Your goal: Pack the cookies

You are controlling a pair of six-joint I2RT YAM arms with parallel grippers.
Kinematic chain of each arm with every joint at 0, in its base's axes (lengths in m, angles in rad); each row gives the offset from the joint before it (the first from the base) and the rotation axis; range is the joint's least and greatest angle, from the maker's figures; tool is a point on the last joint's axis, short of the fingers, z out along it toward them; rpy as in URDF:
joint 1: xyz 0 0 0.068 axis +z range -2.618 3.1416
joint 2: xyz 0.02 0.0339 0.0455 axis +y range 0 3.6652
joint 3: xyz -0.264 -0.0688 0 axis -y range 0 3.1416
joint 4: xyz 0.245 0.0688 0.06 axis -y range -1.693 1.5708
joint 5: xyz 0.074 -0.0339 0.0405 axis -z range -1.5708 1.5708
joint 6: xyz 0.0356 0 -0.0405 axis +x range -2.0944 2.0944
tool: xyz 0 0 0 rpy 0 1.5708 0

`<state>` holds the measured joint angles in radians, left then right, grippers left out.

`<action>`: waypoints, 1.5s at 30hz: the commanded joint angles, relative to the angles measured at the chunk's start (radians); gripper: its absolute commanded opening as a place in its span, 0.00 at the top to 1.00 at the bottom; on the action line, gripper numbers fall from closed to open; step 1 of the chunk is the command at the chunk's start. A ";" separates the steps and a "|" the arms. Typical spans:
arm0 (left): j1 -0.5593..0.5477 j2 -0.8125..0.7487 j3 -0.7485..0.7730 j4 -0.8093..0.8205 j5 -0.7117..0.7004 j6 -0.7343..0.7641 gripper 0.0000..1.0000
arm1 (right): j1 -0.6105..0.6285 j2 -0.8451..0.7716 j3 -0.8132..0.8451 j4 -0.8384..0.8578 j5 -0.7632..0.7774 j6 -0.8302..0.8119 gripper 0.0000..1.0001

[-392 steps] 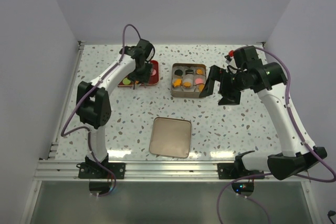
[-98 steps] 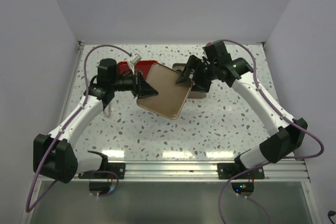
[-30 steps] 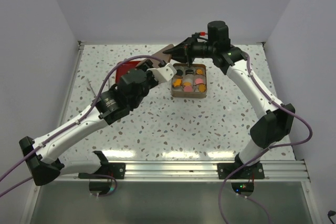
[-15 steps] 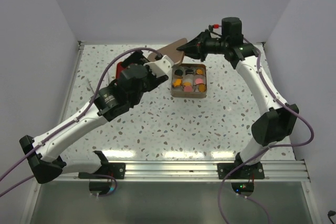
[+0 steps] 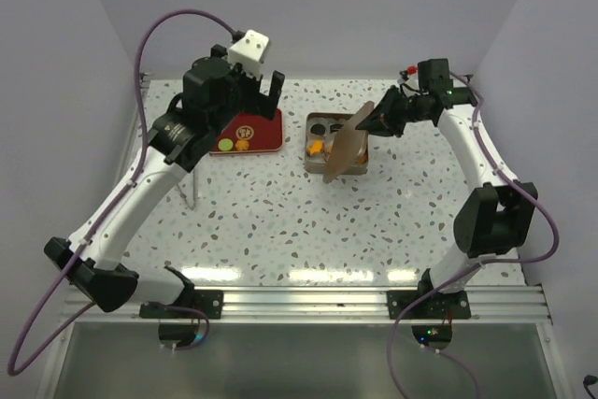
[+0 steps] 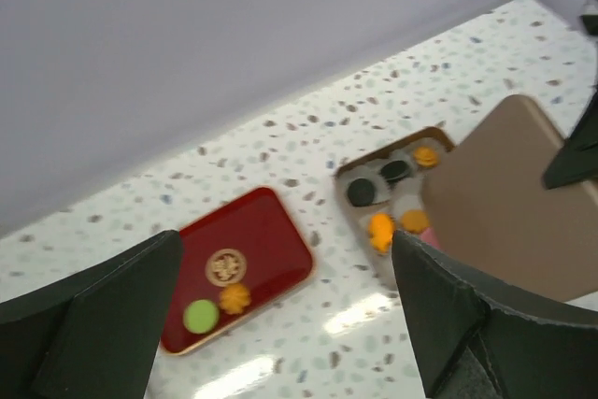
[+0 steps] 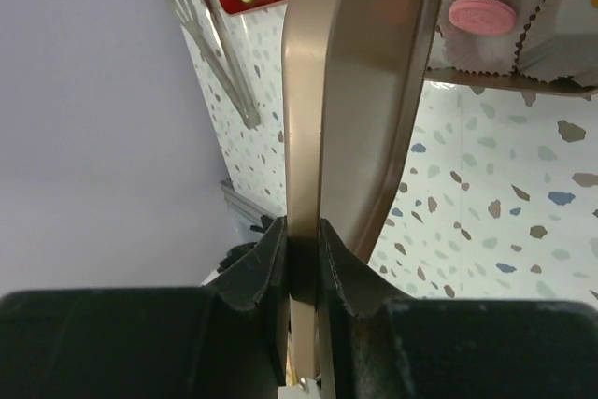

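Note:
Several cookies (image 5: 318, 147) in paper cups fill a gold tin (image 5: 312, 161) at the table's centre back. Orange and black ones (image 6: 380, 227) show in the left wrist view, a pink one (image 7: 481, 14) in the right wrist view. A green cookie (image 6: 200, 315) and an orange cookie (image 6: 234, 298) lie on the red tray (image 5: 264, 133). My right gripper (image 5: 371, 124) is shut on the edge of the gold lid (image 5: 344, 152), which tilts steeply over the tin's right half. My left gripper (image 5: 264, 91) hangs open and empty, high above the red tray.
Metal tongs (image 5: 192, 186) lie on the speckled table left of the red tray, also visible as tongs (image 7: 220, 44) in the right wrist view. The purple back wall stands close behind the tin and tray.
My left gripper opened, let go of the lid and pulled back up to the left. My right gripper swung the lid down from the back wall to lean over the tin.

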<state>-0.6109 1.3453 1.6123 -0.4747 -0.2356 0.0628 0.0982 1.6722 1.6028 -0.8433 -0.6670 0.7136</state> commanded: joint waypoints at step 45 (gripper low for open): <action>0.266 0.772 -0.060 0.492 0.877 -0.675 0.04 | -0.160 0.284 -0.313 0.756 -0.365 0.120 0.55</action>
<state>-0.3428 2.1067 1.5116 -0.0387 0.6106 -0.5922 -0.0536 1.9636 1.2980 -0.0475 -1.0332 0.8886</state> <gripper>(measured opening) 0.967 0.421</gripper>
